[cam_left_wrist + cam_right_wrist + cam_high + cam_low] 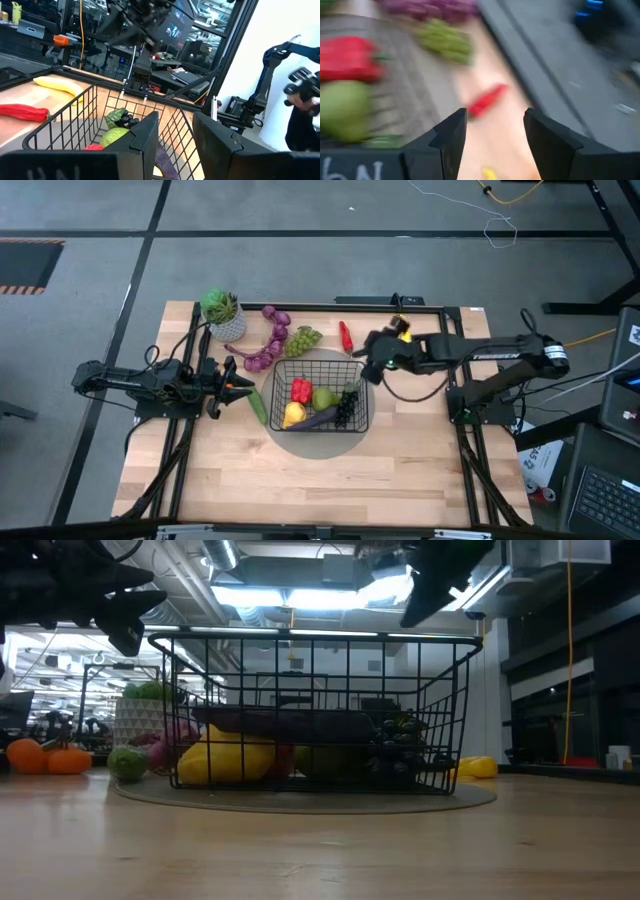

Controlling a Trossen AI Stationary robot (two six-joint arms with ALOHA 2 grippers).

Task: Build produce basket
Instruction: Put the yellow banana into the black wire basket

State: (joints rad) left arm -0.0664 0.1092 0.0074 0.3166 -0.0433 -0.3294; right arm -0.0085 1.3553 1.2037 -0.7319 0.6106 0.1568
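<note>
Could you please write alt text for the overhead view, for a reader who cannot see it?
A black wire basket sits mid-table holding a red pepper, a pear, a yellow fruit, an aubergine and black grapes. The right hand hovers open at its far right corner; the left hand waits open beside a cucumber.

Blurred purple onions [427, 7], cut off.
</note>
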